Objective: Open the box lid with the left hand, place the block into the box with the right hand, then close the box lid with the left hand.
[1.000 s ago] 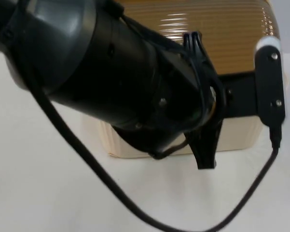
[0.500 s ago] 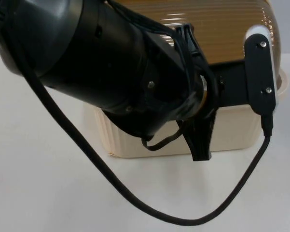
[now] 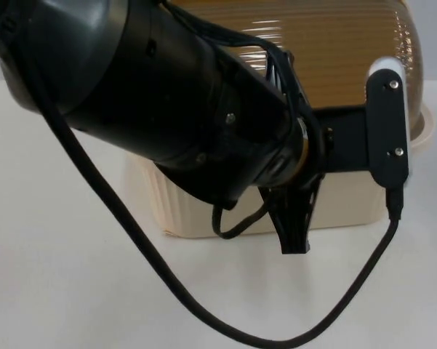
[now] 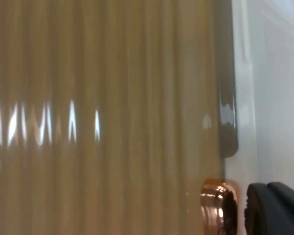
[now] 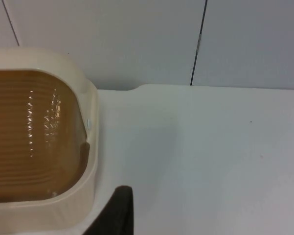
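Since a second ago the left arm (image 3: pixel 167 109) has slid a little toward the top picture's left across the box (image 3: pixel 349 203), while the box itself sits where it did on the white table (image 3: pixel 58 276). The arm's dark bulk hangs over the box's left half and covers much of its front wall.

In the left wrist view the left gripper (image 4: pixel 274 210) is close against the lid (image 3: pixel 327 51). Its black tip stands just beside a shiny copper knob (image 4: pixel 217 203) at the lid's edge, with a narrow gap between them. Whether this gripper is spread or pinched cannot be told.

The box is cream, with a ribbed amber lid that is domed and translucent. Its long axis runs across the top view from left to right, and the front wall faces the camera. The lid's ribs run along that same axis. In the right wrist view the lid lies down inside the cream rim.

The right gripper (image 5: pixel 118 213) waits off the box's end, well above the height of the rim and apart from it. How far it is spread cannot be told either. Beyond it, the table runs to the grey partition wall (image 5: pixel 137 39).
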`<control>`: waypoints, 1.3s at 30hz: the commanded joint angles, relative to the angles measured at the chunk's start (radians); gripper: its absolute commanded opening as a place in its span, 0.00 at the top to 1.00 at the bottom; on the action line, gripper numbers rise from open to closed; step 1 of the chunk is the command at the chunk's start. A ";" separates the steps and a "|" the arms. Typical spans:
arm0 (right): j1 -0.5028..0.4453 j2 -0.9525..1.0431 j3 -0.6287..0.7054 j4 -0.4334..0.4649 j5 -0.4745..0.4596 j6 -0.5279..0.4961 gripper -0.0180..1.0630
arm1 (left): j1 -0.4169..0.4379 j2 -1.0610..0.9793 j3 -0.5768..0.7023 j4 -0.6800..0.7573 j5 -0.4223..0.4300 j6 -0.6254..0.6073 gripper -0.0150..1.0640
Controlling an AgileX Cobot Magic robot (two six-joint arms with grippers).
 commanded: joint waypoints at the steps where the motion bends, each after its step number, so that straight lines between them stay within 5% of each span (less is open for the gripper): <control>1: -0.002 -0.003 -0.007 -0.005 -0.014 -0.009 0.02 | 0.003 -0.002 0.001 -0.022 0.009 0.001 0.99; 29: -0.002 -0.003 -0.007 -0.005 -0.012 -0.009 0.02 | 0.007 -0.001 0.001 0.115 0.175 0.001 0.99; 39: -0.002 -0.003 -0.007 -0.003 -0.012 -0.007 0.02 | 0.066 -0.001 -0.111 0.115 0.194 0.008 0.99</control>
